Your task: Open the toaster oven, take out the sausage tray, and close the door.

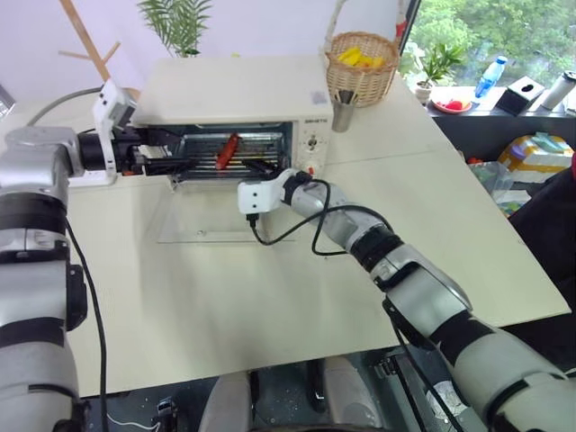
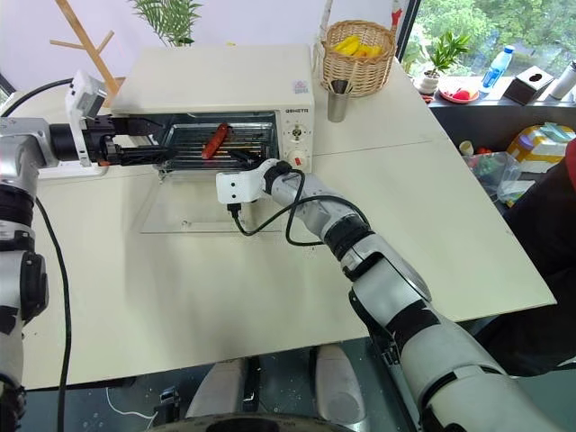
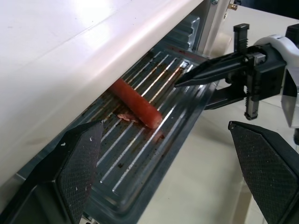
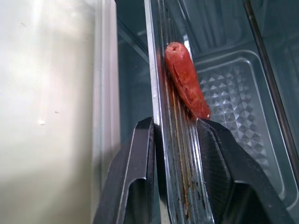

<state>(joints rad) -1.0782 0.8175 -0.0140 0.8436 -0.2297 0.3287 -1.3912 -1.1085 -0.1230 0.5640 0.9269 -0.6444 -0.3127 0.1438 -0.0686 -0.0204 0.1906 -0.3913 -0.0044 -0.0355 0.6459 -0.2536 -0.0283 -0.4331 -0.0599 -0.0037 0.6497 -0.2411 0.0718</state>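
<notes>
Your right gripper (image 4: 175, 154) straddles the sausage tray (image 3: 154, 154) rim, jaws narrow, grip uncertain; left gripper (image 3: 163, 172) gapes wide; door (image 2: 193, 211) down.

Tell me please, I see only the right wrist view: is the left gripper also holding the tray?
Observer: No. The left gripper is wide open at the left end of the tray, and it grips nothing.
Operator: Is the door fully down?
Observer: Yes. The door lies flat on the table in front of the toaster oven.
Operator: What stands on the right of the oven?
Observer: A metal cup stands close by its right rear corner, with a wicker basket just behind the cup.
</notes>
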